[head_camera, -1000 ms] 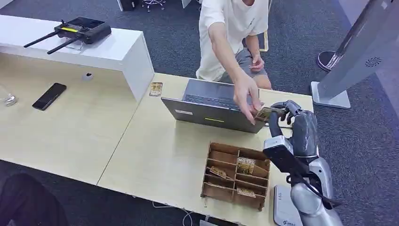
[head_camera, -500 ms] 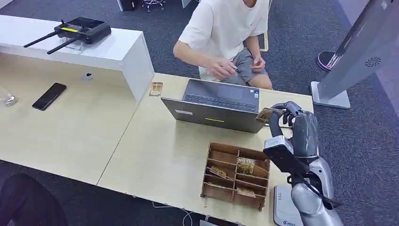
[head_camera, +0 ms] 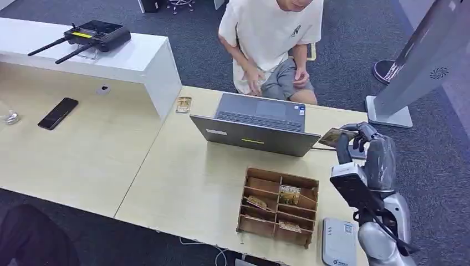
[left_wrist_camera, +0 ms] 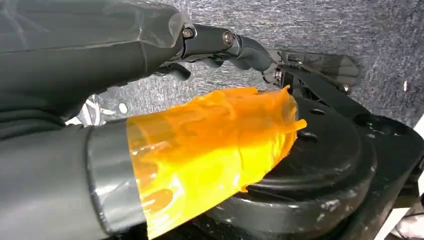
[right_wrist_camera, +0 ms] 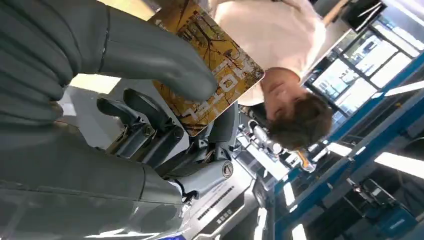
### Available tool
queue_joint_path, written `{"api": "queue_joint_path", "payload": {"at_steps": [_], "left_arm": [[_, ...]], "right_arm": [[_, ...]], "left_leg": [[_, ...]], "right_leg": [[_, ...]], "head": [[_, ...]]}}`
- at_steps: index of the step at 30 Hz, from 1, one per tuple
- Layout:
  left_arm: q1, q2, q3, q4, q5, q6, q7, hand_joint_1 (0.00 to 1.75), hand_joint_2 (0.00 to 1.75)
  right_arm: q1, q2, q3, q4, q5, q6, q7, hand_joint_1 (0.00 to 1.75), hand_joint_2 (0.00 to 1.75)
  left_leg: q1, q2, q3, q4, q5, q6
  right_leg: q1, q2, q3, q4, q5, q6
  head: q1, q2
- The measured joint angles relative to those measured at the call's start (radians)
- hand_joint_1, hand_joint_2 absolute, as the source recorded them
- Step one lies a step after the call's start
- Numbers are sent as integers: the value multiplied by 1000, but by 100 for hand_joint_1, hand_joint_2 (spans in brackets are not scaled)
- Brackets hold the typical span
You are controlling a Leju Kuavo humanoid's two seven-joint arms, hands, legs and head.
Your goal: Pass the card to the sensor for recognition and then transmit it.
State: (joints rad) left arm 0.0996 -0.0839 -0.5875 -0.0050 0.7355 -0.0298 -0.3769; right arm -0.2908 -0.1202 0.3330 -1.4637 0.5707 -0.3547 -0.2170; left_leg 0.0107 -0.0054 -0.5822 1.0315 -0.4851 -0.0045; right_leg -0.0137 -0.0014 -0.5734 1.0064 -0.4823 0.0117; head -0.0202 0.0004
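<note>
My right hand [head_camera: 367,151] hovers over the table's right end, beside the laptop's corner, and pinches a yellow-brown hotel card [head_camera: 333,136] between thumb and fingers. In the right wrist view the same card [right_wrist_camera: 212,72] sticks out past the grey thumb [right_wrist_camera: 150,55], its printed face showing. The card sensor [head_camera: 338,249], a flat white-grey reader, lies at the table's near right edge, below that hand. My left hand [left_wrist_camera: 150,125] hangs by the floor, holds nothing, and has orange tape on its thumb.
An open grey laptop [head_camera: 255,124] stands mid-table. A wooden divider box [head_camera: 252,217] with several cards sits in front of it. A person [head_camera: 271,39] sits behind the laptop. Another card [head_camera: 183,104], a phone [head_camera: 58,113] and a white kiosk stand [head_camera: 410,72] are around.
The person's hand let go of the card and drew back to the lap. My right hand has shifted right with the card in its grip.
</note>
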Motion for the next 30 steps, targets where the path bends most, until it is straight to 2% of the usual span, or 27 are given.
{"api": "queue_joint_path", "payload": {"at_steps": [13, 18, 24, 30], "left_arm": [[1, -6, 26, 0, 24, 10, 22, 0, 0], [1, -9, 29, 0, 26, 10, 23, 0, 0], [1, -28, 49, 0, 58, 53, 39, 0, 0], [-1, -37, 58, 0, 82, 61, 60, 0, 0]], "right_arm": [[35, -77, -32, -26, 67, 60, 68, 175, 175], [40, -92, -34, -30, 68, 61, 70, 175, 175], [67, -128, -35, -58, 68, 137, 94, 175, 175], [84, -161, -31, -69, 61, 211, 137, 175, 175]], "left_leg": [[0, 0, 0, 0, 0, 0], [0, 0, 0, 0, 0, 0], [0, 0, 0, 0, 0, 0], [0, 0, 0, 0, -1, 1]], "right_leg": [[0, 0, 0, 0, 0, 0], [0, 0, 0, 0, 0, 0], [0, 0, 0, 0, 0, 0], [0, 0, 0, 0, 0, 0]], "head": [[0, 0], [0, 0], [0, 0], [0, 0]]}}
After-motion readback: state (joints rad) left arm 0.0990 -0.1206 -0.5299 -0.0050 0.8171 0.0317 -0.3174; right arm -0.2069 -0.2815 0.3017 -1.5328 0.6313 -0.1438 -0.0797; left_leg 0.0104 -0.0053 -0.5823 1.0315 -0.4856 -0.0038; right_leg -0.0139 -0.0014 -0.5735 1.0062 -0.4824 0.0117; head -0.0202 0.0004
